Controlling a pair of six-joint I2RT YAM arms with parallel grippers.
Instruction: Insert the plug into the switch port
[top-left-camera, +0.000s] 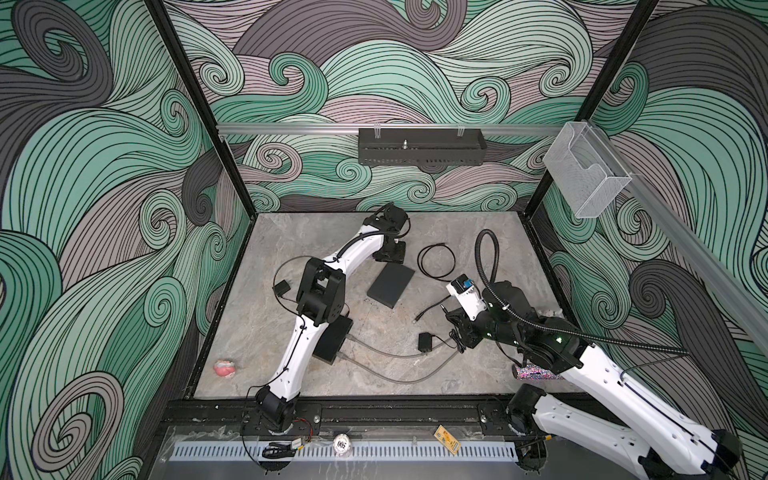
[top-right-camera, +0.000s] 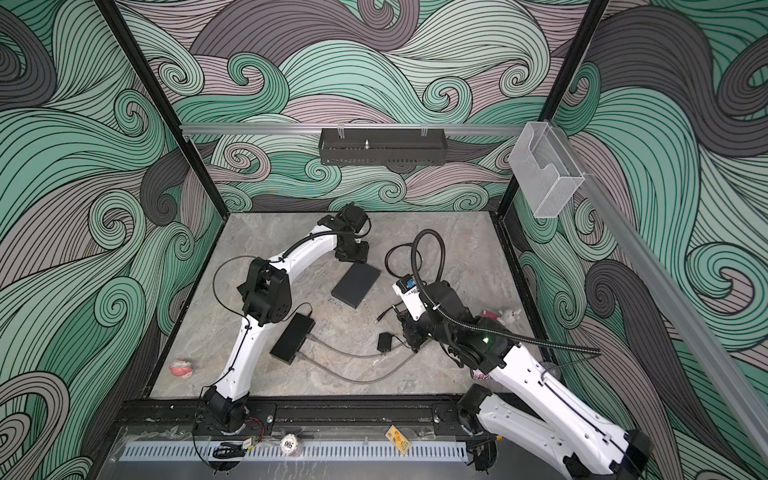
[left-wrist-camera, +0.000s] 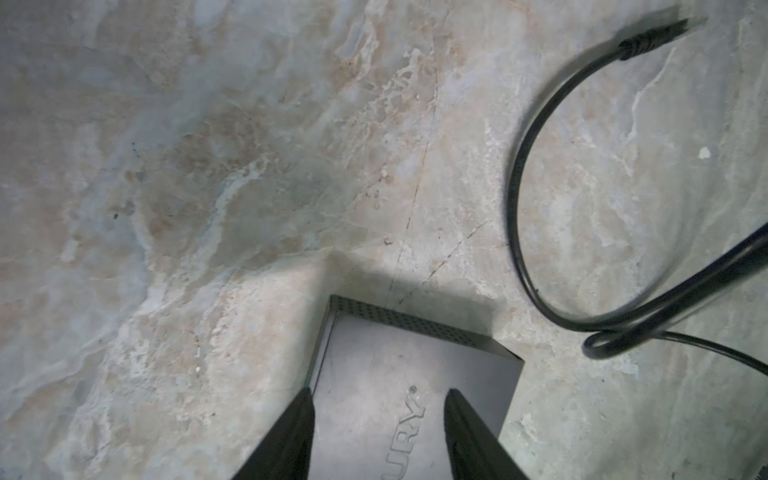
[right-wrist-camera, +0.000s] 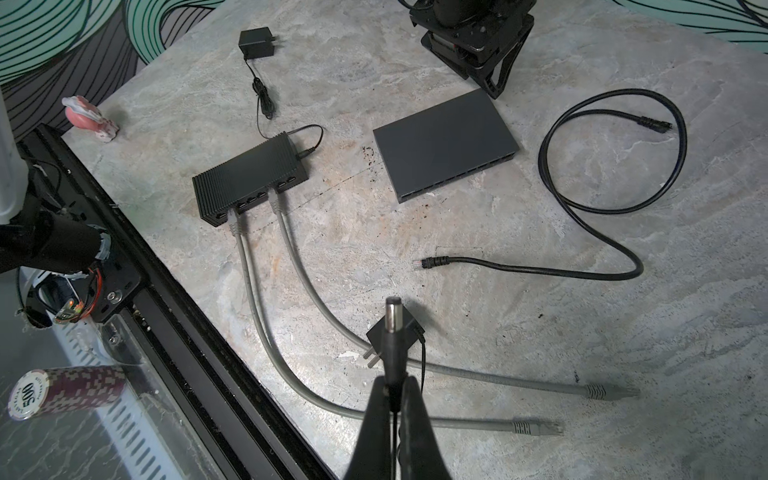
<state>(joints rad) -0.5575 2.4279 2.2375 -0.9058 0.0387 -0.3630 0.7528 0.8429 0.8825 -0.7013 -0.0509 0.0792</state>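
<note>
A flat dark grey switch (top-left-camera: 390, 286) (top-right-camera: 356, 285) lies mid-table, with a row of ports along its front side (right-wrist-camera: 457, 183). My left gripper (left-wrist-camera: 380, 399) hangs over its far corner (left-wrist-camera: 415, 365) with the jaws apart. One finger (left-wrist-camera: 299, 432) is at the switch's edge and the other is over its lettered top. My right gripper (right-wrist-camera: 392, 382) is shut on a black barrel plug (right-wrist-camera: 392, 328), which sticks out past the fingertips above the table. A thin black cord trails from the plug. In a top view the right gripper (top-left-camera: 451, 316) sits right of the switch, apart from it.
A ribbed black switch (right-wrist-camera: 245, 178) holds two grey cables (right-wrist-camera: 291, 249) and a power lead. A black power adapter (top-left-camera: 424, 343) lies under the held plug, another adapter (right-wrist-camera: 255, 41) near the left wall. A looped black network cable (right-wrist-camera: 540, 270) lies right of the flat switch. A pink toy (top-left-camera: 225, 368) sits front left.
</note>
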